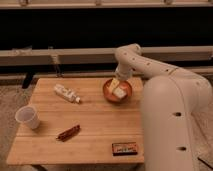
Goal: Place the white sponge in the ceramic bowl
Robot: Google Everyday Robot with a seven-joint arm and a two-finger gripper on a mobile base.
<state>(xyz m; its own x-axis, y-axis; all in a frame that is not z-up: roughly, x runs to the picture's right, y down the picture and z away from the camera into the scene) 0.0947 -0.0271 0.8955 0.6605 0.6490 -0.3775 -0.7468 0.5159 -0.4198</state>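
The ceramic bowl (110, 96) is an orange-red dish at the back right of the wooden table (90, 130). The white sponge (119, 92) is a small cream chunk inside the bowl. My gripper (115, 84) hangs over the bowl from the white arm, just above the sponge and at the bowl's back half. I cannot make out whether it touches the sponge.
A white tube-like bottle (66, 93) lies at the back left. A translucent plastic cup (28, 117) stands at the left edge. A brown snack bar (68, 132) lies near the front, a dark flat box (124, 148) at the front right. My white body (170, 125) fills the right side.
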